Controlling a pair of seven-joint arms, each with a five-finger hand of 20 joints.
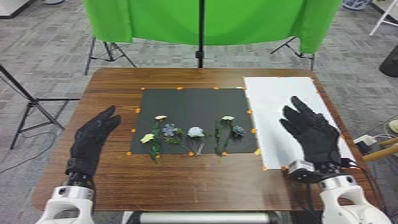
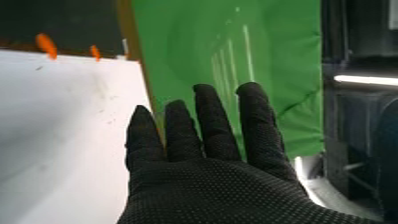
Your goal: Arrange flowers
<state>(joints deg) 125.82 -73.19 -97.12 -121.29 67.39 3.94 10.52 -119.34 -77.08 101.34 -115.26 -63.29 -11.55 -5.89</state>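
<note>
Flowers (image 1: 195, 132) are lying on the black sheet (image 1: 191, 107), and we are holding our left hand (image 1: 90, 137) and right hand (image 1: 317, 139) beside it, fingers straight.

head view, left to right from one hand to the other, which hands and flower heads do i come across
Left hand → yellow flower → cream flower → blue flower → pale blue flower → second cream flower → dark bluish flower → right hand

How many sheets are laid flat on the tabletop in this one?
2. The dark sheet lies at the middle of the table, under the flowers; the white sheet lies to its right, partly covered from view by the right hand.
</note>
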